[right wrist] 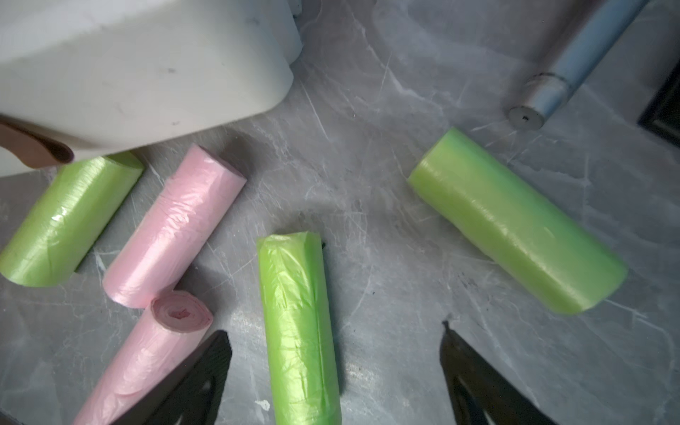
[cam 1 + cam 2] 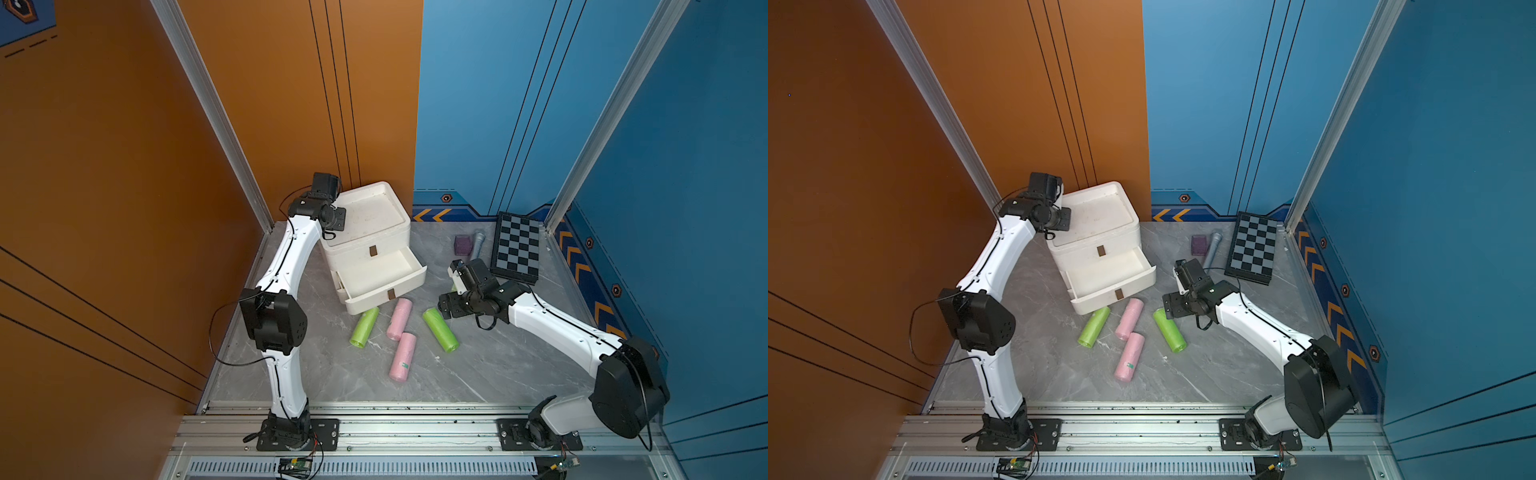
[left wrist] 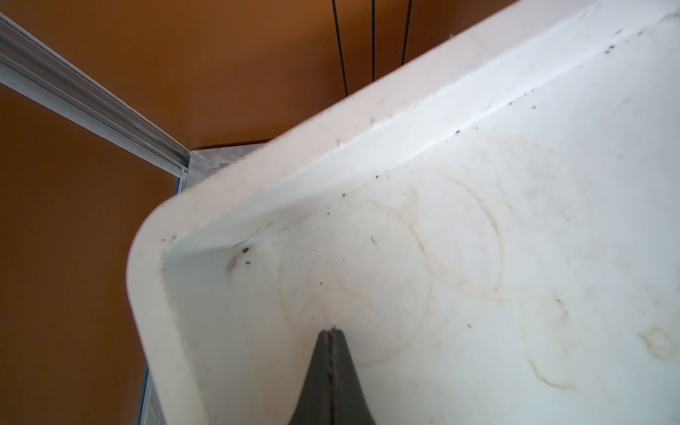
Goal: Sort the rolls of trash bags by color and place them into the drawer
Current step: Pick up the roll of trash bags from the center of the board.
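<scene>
1. My left gripper [image 3: 333, 333], jaws pressed together on nothing, hangs over the stained tray top of the white drawer cabinet [image 2: 353, 249].
2. My right gripper [image 1: 331, 338] is spread wide above a green roll [image 1: 298, 294], gripping nothing.
3. The second drawer [image 2: 411, 279] stands pulled out. The rolls of trash bags [image 2: 1129, 318], pink and green, lie on the grey tabletop [image 2: 1225, 365] before it.
4. One pink roll [image 2: 402, 353] carries a small green label [image 2: 404, 365], print too small to read.
</scene>
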### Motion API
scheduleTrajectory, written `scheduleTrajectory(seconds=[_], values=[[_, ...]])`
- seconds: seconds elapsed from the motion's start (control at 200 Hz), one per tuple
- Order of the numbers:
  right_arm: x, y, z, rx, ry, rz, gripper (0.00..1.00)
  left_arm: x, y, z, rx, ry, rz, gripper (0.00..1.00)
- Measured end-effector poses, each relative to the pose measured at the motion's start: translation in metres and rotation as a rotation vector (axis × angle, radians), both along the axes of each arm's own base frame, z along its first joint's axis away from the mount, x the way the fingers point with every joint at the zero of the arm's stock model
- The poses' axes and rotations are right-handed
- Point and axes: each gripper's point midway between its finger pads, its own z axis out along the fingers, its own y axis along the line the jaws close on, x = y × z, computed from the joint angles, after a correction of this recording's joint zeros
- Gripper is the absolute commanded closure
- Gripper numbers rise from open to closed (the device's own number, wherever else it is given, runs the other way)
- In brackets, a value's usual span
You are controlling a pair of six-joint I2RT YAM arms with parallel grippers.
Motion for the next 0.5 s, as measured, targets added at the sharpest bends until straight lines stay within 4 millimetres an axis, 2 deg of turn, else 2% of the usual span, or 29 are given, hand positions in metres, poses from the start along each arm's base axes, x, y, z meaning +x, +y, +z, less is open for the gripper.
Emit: scheduleTrajectory(seconds=[0.29, 0.39, 0.5], values=[[-0.031, 0.009, -0.054, -0.117, 0.188, 0.082, 0.16, 0.000, 0.000, 0.000, 0.000, 0.000, -0.001, 1.00], [-0.035, 0.012, -0.062, -0.141, 0.217, 0.093, 0.19, 0.000, 0.000, 0.000, 0.000, 0.000, 0.000, 1.00], [-0.030, 0.016, -0.066, -0.147, 0.227, 0.093, 0.24, 0.000, 0.000, 0.000, 0.000, 0.000, -0.001, 1.00]])
